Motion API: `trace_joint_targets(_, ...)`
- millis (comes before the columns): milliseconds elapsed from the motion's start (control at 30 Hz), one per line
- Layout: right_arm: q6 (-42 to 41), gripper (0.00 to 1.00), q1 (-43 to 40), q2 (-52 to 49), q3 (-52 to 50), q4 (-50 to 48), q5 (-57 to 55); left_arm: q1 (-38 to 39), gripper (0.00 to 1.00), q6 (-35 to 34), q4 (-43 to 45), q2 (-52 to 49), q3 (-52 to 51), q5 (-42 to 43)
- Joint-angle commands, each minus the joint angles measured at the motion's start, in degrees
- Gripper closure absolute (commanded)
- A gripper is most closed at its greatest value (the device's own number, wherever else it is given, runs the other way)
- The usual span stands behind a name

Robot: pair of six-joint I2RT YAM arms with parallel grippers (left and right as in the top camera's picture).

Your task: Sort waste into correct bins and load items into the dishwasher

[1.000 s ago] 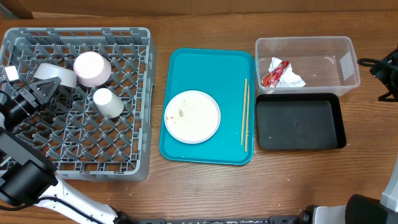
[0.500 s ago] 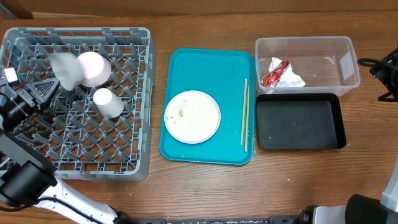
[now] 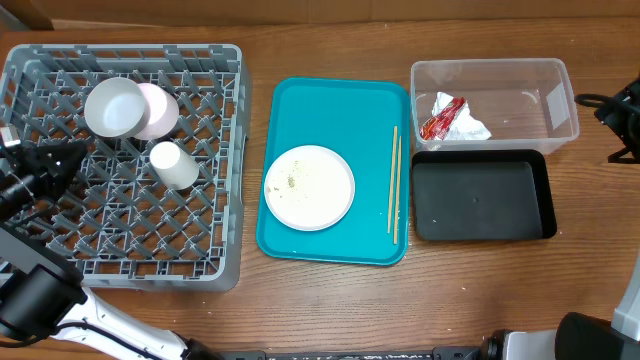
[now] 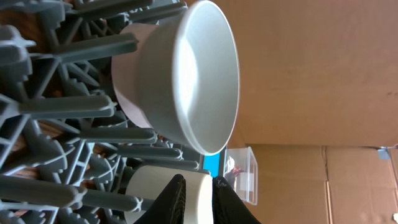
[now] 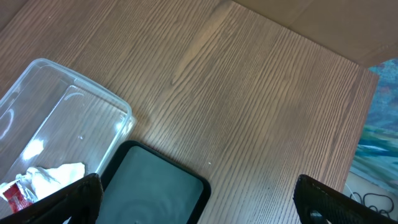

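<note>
A second ago the left gripper (image 4: 198, 182) held the white bowl (image 3: 117, 107) on edge. Now the bowl sits mouth-up at eleven o'clock in the dish rack (image 3: 150, 272), touching the pink bowl (image 3: 162, 112) at its three o'clock. The claw, narrowly parted and empty, has backed off toward seven o'clock, so one more item is loaded. The plate (image 3: 309, 187) waits on the teal tray (image 3: 330, 110). The right gripper (image 5: 196, 190) stands wide apart. The left wrist view shows the left gripper's finger gap, and only the overhead shows the plate.
</note>
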State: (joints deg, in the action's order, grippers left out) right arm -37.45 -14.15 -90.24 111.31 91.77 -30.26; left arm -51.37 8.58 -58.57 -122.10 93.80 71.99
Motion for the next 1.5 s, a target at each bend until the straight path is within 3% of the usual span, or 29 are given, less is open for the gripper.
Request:
trace_joint_targets(0,0.0,0.0,-0.1,0.3,0.1,-0.1,-0.4,2.6,0.81,2.4,0.4,8.0,0.2,-0.5)
trace_joint_targets(100,0.0,0.0,-0.1,0.3,0.1,-0.1,-0.4,5.6,0.76,2.5,1.9,13.4,0.2,-4.3)
trace_joint_targets(167,0.0,0.0,-0.1,0.3,0.1,-0.1,-0.4,8.7,0.62,1.9,2.9,17.2,0.2,-10.7)
trace_joint_targets(200,0.0,0.0,-0.1,0.3,0.1,-0.1,-0.4,10.7,0.52,0.7,3.7,18.9,0.2,-15.6)
trace_joint_targets(367,0.0,0.0,-0.1,0.3,0.1,-0.1,-0.4,25.6,0.3,-6.6,6.6,24.1,0.2,-49.2)
trace_joint_targets(633,0.0,0.0,-0.1,0.3,0.1,-0.1,-0.4,44.6,0.31,-15.6,12.0,19.3,0.2,-96.9)
trace_joint_targets(733,-0.1,0.0,-0.1,0.3,0.1,-0.1,-0.4,47.7,0.31,-16.0,13.5,17.1,0.2,-107.2)
trace_joint_targets(1033,0.0,0.0,-0.1,0.3,0.1,-0.1,-0.4,46.0,0.33,-16.2,14.5,12.0,0.2,-108.0)
trace_joint_targets(1267,0.0,0.0,-0.1,0.3,0.1,-0.1,-0.4,44.0,0.37,-15.0,14.2,9.0,0.2,-92.1)
trace_joint_targets(1467,0.0,0.0,-0.1,0.3,0.1,-0.1,-0.4,43.8,0.37,-15.0,14.8,8.0,0.2,-88.8)
